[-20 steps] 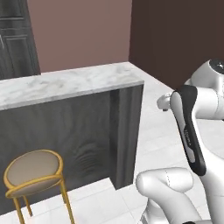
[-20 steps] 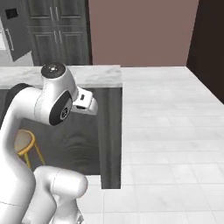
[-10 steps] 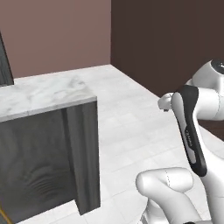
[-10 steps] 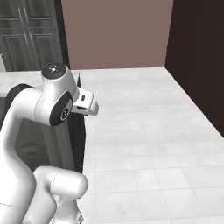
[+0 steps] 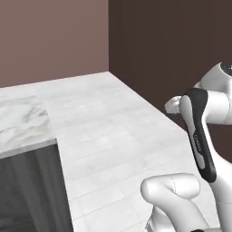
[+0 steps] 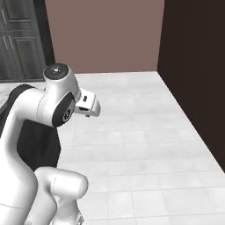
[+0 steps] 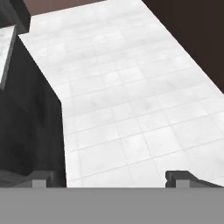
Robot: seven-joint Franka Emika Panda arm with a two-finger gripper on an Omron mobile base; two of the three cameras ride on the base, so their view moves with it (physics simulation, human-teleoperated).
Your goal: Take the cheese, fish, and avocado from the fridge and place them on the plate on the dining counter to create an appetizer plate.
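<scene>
The fingers (image 7: 39, 178) stood at the bottom of the hand view, spread wide apart with nothing between them — only pale tiled floor (image 7: 131, 96) lay beyond the tips; the gripper (image 7: 111, 178) hung above that floor, touching nothing. To one side in the hand view rose the dark grey front panel (image 7: 30, 127) of the dining counter (image 5: 22, 124); a sliver of its marble worktop showed at the upper corner. In the left base view the white marble slab sat at the left edge over the dark panel, with the arm (image 5: 199, 131) folded at the right; behind it stood brown walls (image 5: 54, 36). In the right base view dark grey cupboards (image 6: 19, 44) stood at the far left, beside the brown wall — the arm's elbow rose in front of them.
</scene>
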